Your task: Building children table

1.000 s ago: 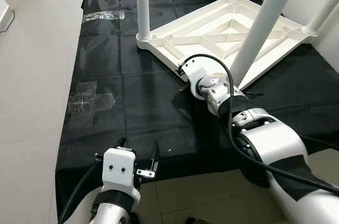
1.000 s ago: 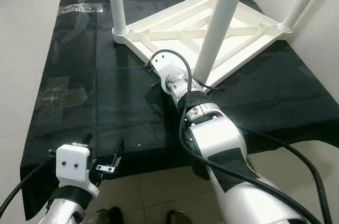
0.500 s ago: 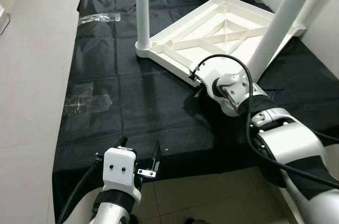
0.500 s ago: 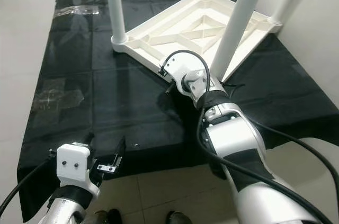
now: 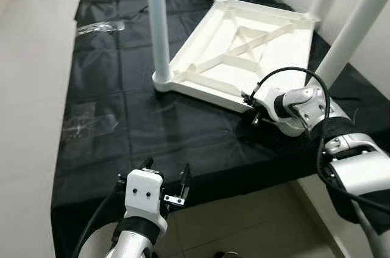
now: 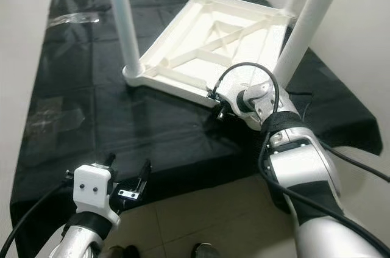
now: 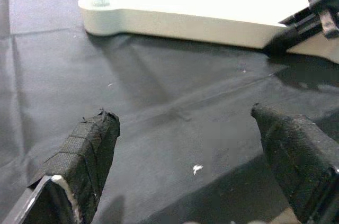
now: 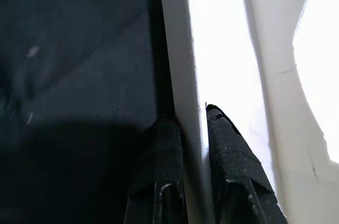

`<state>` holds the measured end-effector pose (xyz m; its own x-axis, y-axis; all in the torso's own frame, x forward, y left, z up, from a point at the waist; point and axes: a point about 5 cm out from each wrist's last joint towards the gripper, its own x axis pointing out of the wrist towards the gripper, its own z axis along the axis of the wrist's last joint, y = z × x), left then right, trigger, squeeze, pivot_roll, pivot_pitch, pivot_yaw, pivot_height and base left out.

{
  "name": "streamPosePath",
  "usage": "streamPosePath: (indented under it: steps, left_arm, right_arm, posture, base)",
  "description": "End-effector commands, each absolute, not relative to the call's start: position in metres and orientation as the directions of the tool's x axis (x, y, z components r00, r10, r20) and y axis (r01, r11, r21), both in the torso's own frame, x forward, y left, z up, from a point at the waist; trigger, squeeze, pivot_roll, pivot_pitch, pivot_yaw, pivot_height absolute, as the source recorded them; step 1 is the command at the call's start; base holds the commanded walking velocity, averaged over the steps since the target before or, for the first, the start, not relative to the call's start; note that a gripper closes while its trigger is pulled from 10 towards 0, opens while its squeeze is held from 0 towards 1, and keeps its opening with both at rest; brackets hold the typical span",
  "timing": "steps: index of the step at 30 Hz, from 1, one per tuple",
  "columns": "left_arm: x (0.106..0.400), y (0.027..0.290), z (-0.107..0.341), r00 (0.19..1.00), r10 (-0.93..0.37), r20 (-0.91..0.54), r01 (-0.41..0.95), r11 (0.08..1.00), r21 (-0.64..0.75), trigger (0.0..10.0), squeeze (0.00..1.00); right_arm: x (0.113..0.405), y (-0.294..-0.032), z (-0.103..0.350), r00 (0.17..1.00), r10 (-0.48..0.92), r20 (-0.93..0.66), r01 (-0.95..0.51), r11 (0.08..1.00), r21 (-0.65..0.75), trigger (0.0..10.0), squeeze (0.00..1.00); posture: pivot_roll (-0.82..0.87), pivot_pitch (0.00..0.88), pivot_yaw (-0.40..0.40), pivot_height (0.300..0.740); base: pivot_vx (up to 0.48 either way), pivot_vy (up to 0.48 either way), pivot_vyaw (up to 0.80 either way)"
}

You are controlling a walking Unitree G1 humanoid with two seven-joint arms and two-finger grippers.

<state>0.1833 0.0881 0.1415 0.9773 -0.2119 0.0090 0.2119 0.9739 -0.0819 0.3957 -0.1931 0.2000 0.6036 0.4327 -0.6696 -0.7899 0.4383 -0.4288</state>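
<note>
Nearest, the left pincer (image 5: 164,180) hovers with its fingers spread wide and empty over the front edge of the black sheet (image 5: 122,118), as it did a second ago. Farther on, the right pincer (image 8: 186,128) is closed narrow on the near rim of the upturned white children's table (image 5: 244,57), one finger on each side of the edge. Over the last second the tabletop has swung round on the sheet, its near corner drawn toward the robot's right, so the arm seems to be repositioning it. Its legs (image 5: 157,20) stand upright. No containers are on the sheet.
</note>
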Motion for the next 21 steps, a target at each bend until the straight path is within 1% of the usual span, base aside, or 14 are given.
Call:
streamPosePath:
  steps: [1, 4, 6, 7, 8, 9, 10, 11, 13, 14, 17, 19, 20, 21]
  left_arm:
    - [0.179, 0.076, 0.139, 0.968, -0.25, -0.002, 0.248, 0.961, -0.122, 10.0, 0.0]
    - [0.18, 0.078, 0.137, 0.968, -0.25, -0.004, 0.248, 0.962, -0.114, 10.0, 0.0]
    - [0.18, 0.079, 0.137, 0.968, -0.25, -0.002, 0.248, 0.963, -0.109, 10.0, 0.0]
    - [0.18, 0.079, 0.137, 0.968, -0.25, -0.002, 0.248, 0.963, -0.109, 10.0, 0.0]
    - [0.18, 0.079, 0.137, 0.968, -0.253, 0.001, 0.251, 0.962, -0.106, 10.0, 0.0]
    - [0.18, 0.079, 0.137, 0.968, -0.253, 0.001, 0.251, 0.962, -0.106, 10.0, 0.0]
    - [0.179, 0.078, 0.138, 0.964, -0.265, 0.003, 0.264, 0.959, -0.106, 10.0, 0.0]
    - [0.179, 0.078, 0.138, 0.964, -0.265, 0.003, 0.264, 0.959, -0.106, 10.0, 0.0]
    - [0.178, 0.077, 0.139, 0.96, -0.279, 0.004, 0.277, 0.955, -0.106, 10.0, 0.0]
    - [0.177, 0.078, 0.138, 0.959, -0.284, -0.002, 0.282, 0.954, -0.099, 10.0, 0.0]
    - [0.177, 0.079, 0.137, 0.958, -0.285, -0.007, 0.283, 0.954, -0.093, 10.0, 0.0]
    - [0.178, 0.082, 0.135, 0.96, -0.279, -0.01, 0.277, 0.957, -0.082, 10.0, 0.0]
    - [0.178, 0.082, 0.135, 0.96, -0.279, -0.01, 0.277, 0.957, -0.082, 10.0, 0.0]
    - [0.178, 0.083, 0.135, 0.961, -0.276, -0.009, 0.275, 0.958, -0.077, 10.0, 0.0]
  right_arm:
    - [0.37, -0.178, 0.168, 0.144, 0.548, -0.824, -0.982, 0.18, -0.052, 0.0, 0.0]
    - [0.361, -0.174, 0.168, -0.001, 0.592, -0.806, -0.999, 0.034, 0.027, 0.0, 0.0]
    - [0.358, -0.171, 0.167, -0.042, 0.596, -0.802, -0.999, -0.03, 0.03, 0.0, 0.0]
    - [0.358, -0.171, 0.167, -0.042, 0.596, -0.802, -0.999, -0.03, 0.03, 0.0, 0.0]
    - [0.356, -0.165, 0.167, -0.062, 0.622, -0.781, -0.997, -0.071, 0.023, 0.0, 0.0]
    - [0.356, -0.165, 0.167, -0.062, 0.622, -0.781, -0.997, -0.071, 0.023, 0.0, 0.0]
    - [0.355, -0.159, 0.168, -0.086, 0.644, -0.76, -0.993, -0.113, 0.017, 0.0, 0.0]
    - [0.355, -0.159, 0.168, -0.086, 0.644, -0.76, -0.993, -0.113, 0.017, 0.0, 0.0]
    - [0.353, -0.156, 0.169, -0.104, 0.652, -0.751, -0.989, -0.146, 0.01, 0.0, 0.0]
    - [0.352, -0.151, 0.168, -0.12, 0.65, -0.75, -0.983, -0.186, -0.004, 0.0, 0.0]
    - [0.352, -0.147, 0.168, -0.129, 0.649, -0.75, -0.977, -0.212, -0.015, 0.0, 0.0]
    - [0.351, -0.134, 0.17, -0.148, 0.669, -0.728, -0.965, -0.259, -0.042, 0.0, 0.0]
    - [0.351, -0.134, 0.17, -0.148, 0.669, -0.728, -0.965, -0.259, -0.042, 0.0, 0.0]
    - [0.351, -0.127, 0.172, -0.154, 0.675, -0.721, -0.958, -0.28, -0.057, 0.0, 0.0]
  posture:
    - [0.05, 0.152, -0.03, 0.74]
    - [0.05, 0.144, -0.029, 0.74]
    - [0.05, 0.14, -0.028, 0.74]
    - [0.05, 0.14, -0.028, 0.74]
    - [0.05, 0.135, -0.026, 0.74]
    - [0.05, 0.135, -0.026, 0.74]
    - [0.05, 0.129, -0.025, 0.74]
    - [0.05, 0.129, -0.025, 0.74]
    - [0.05, 0.129, -0.025, 0.74]
    - [0.06, 0.114, -0.026, 0.74]
    - [0.06, 0.114, -0.026, 0.74]
    - [0.07, 0.108, -0.031, 0.74]
    - [0.07, 0.108, -0.031, 0.74]
    - [0.07, 0.106, -0.033, 0.74]
  base:
    - [0.0, 0.0, 0.0]
    - [0.0, 0.0, 0.0]
    - [0.0, 0.0, 0.0]
    - [0.0, 0.0, 0.0]
    - [0.0, 0.0, 0.0]
    - [0.0, 0.0, 0.0]
    - [0.0, 0.0, 0.0]
    - [0.0, 0.0, 0.0]
    - [0.0, 0.0, 0.0]
    - [0.0, 0.0, 0.0]
    - [0.0, 0.0, 0.0]
    - [0.0, 0.0, 0.0]
    - [0.0, 0.0, 0.0]
    - [0.0, 0.0, 0.0]
